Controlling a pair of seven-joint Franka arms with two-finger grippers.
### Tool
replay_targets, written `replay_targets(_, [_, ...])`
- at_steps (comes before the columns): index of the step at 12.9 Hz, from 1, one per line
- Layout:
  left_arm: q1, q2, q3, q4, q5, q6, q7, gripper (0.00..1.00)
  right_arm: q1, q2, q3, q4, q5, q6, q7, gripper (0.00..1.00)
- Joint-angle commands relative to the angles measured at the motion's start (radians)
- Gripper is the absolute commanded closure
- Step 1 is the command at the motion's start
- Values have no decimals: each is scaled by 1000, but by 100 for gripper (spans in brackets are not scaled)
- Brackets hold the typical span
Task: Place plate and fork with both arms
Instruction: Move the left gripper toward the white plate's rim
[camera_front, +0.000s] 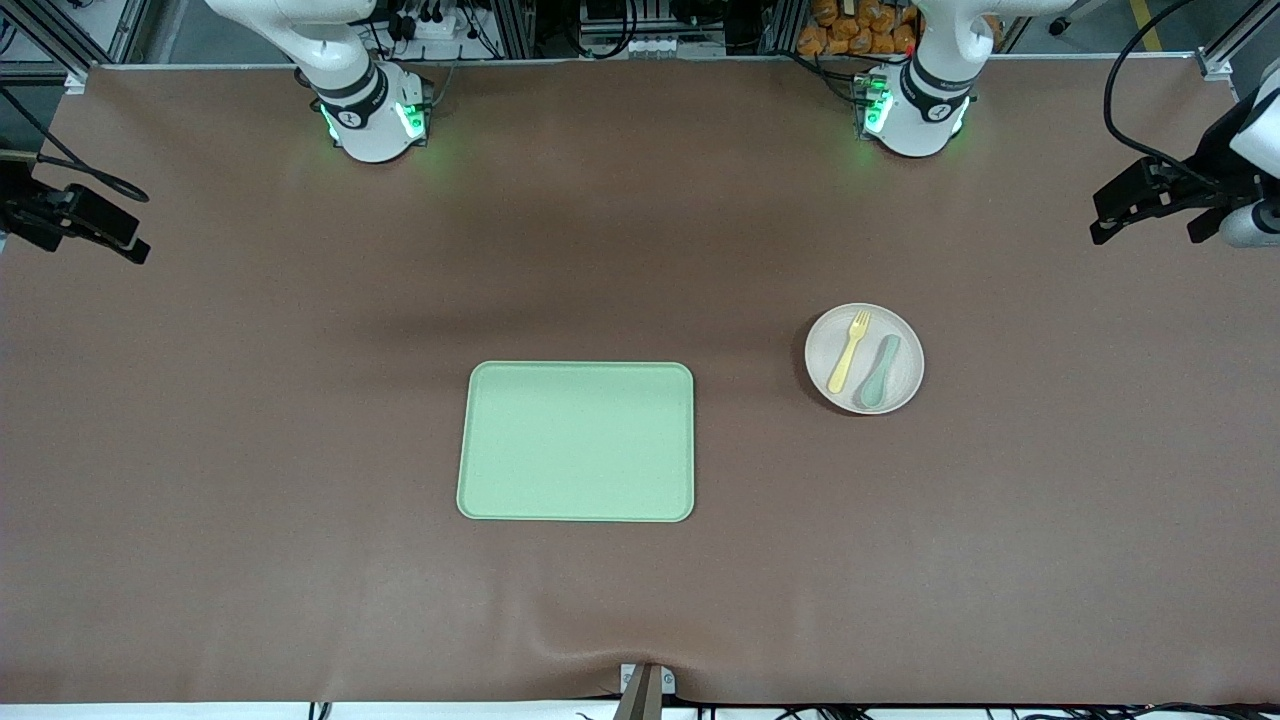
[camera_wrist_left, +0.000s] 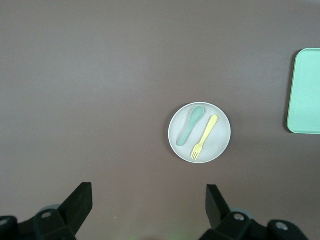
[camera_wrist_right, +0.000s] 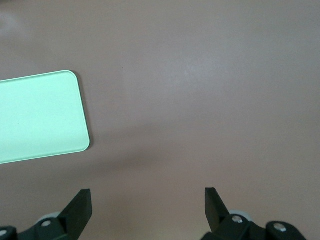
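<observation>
Plate (camera_front: 864, 358) w/ fork (camera_front: 849, 352) sits toward left arm's end – left gripper (camera_wrist_left: 149, 210) nearer; right gripper (camera_wrist_right: 148, 210) also open, empty

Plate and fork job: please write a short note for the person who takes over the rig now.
Left gripper: open, empty, high over the table, waiting.
Right gripper: open, empty, likewise waiting.
Plate: on the table toward the left arm's end, beside the tray, apart from it.
Fork and spoon: side by side on the plate.
Done: nothing.
Left: placing plate and fork, probably on the tray.
</observation>
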Motion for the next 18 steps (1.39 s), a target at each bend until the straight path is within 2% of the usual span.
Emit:
replay_targets(1, [6,-20,-7,-2,23,-18,8,0,-20,-4,14,1,13,3,-2,0])
replay_targets(5, [5,16,-5,7,32,-33,13,0,-21,-4,13,1,15,3,-2,0])
replay_targets(6, [5,39,-3,-12,28,-33,8,0,-21,-4,13,1,15,5,-2,0])
replay_targets(8, [8,61,-5,-108,5,4,4,0,-21,-4,13,1,15,5,-2,0])
replay_targets(11, [57,52,-7,-341,-30,248,7,0,-21,-4,13,1,15,5,-2,0])
replay_targets(15, [57,81,-7,-626,-60,672,25,0,-23,-4,13,1,15,5,-2,0])
replay_targets(16, [57,108,-10,-666,-60,759,27,0,-23,-3,13,1,15,5,-2,0])
replay_targets(18, [52,185,-13,-676,-69,817,37,1,-20,-4,13,1,15,5,-2,0])
